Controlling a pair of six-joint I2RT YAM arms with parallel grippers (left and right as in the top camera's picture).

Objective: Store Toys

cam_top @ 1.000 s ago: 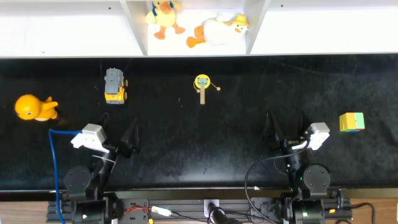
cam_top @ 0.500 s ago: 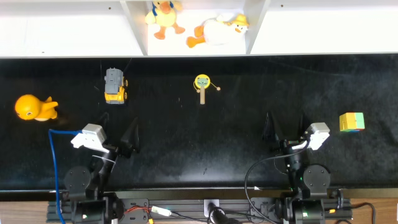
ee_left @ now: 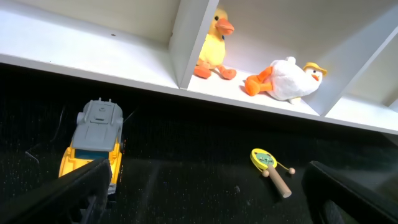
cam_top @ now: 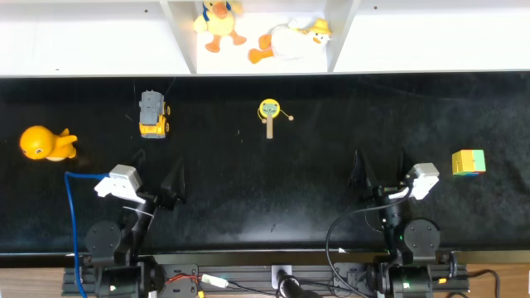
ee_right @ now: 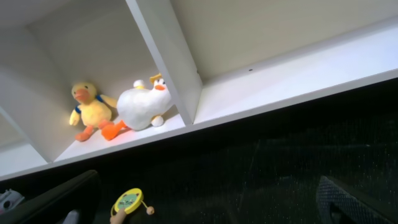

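On the black table lie an orange duck [cam_top: 45,143], a yellow and grey truck [cam_top: 153,113] [ee_left: 93,146], a small rattle drum with a wooden handle [cam_top: 269,114] [ee_left: 268,167] [ee_right: 127,204], and a coloured cube [cam_top: 468,163]. A yellow plush duck [cam_top: 217,21] [ee_left: 213,46] [ee_right: 90,111] and a white plush duck [cam_top: 290,40] [ee_left: 286,78] [ee_right: 142,106] rest in the middle shelf compartment. My left gripper [cam_top: 156,175] [ee_left: 205,208] hovers open near the front, short of the truck. My right gripper [cam_top: 379,170] [ee_right: 205,208] is open and holds nothing, left of the cube.
The white shelf [cam_top: 91,45] runs along the table's far edge, with upright dividers [cam_top: 182,33] on either side of the middle compartment. A blue cable [cam_top: 73,207] loops beside the left arm's base.
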